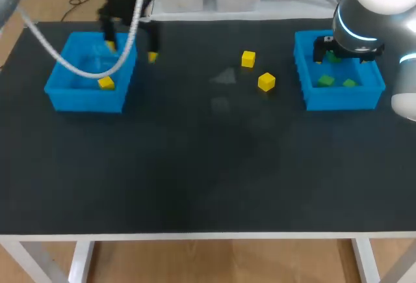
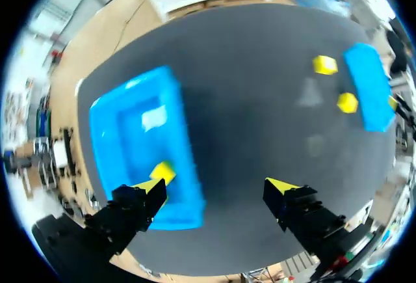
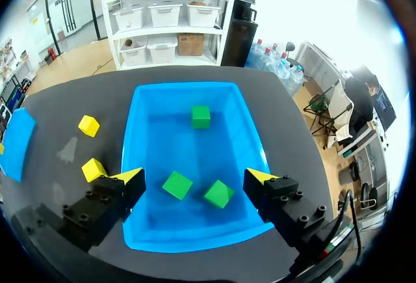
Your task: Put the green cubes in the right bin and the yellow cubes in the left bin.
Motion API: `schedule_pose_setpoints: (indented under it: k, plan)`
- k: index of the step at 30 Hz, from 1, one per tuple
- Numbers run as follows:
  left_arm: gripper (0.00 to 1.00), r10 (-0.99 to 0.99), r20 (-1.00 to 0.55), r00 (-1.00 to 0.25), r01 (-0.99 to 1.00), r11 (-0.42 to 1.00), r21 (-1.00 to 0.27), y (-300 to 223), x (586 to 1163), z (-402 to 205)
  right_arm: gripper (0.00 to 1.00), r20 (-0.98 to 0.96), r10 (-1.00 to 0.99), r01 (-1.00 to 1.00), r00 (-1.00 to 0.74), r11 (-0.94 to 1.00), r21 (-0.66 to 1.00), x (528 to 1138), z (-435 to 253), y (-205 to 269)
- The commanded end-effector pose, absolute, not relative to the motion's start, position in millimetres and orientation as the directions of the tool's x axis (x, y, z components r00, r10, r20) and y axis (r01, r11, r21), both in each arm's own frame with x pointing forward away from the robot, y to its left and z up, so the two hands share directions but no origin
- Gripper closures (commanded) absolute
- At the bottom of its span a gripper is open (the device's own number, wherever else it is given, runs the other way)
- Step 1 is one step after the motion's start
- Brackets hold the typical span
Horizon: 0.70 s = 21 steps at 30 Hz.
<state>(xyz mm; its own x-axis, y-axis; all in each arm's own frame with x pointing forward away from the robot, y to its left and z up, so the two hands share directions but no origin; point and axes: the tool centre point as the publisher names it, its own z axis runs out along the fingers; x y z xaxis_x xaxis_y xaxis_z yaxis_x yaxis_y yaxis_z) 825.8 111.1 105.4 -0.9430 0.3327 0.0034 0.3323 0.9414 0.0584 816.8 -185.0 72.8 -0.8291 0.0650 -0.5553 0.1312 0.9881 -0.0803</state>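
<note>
One yellow cube [image 1: 106, 82] lies in the left blue bin [image 1: 84, 99]. My left gripper [image 1: 131, 51] hangs open over that bin's right wall, with nothing between its fingers. From the left wrist, the cube [image 2: 162, 171] lies in the bin [image 2: 130, 133] just ahead of one fingertip. Two more yellow cubes [image 1: 247, 58] [image 1: 266, 81] rest on the mat right of centre. My right gripper [image 3: 195, 177] stands open and empty above the right blue bin [image 3: 188, 86]. Three green cubes [image 3: 201, 116] [image 3: 177, 184] [image 3: 218, 193] lie inside that bin.
A white cable [image 1: 78, 68] from my left arm loops over the left bin. The black mat [image 1: 195, 166] stretches bare from the bins to the table's front edge. Both loose yellow cubes lie nearer the right bin [image 1: 341, 99] than the left.
</note>
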Motion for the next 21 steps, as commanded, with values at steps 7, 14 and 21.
schedule_pose_setpoints:
  k: [7,14,21]
  plan:
    - [0.00,0.439,-0.332,-0.835,0.455,0.890,0.032,-14,837,98,0.00,-0.563,0.066,0.133,-0.824,0.988,-0.079,814,72,-186]
    - [0.00,0.447,-0.387,-0.806,0.483,0.875,0.005,-80,853,84,0.00,-0.563,0.066,0.133,-0.824,0.988,-0.079,814,72,-186]
    - [0.00,0.456,-0.378,-0.806,0.474,0.879,0.051,-115,871,62,0.00,-0.563,0.066,0.133,-0.824,0.988,-0.079,814,72,-186]
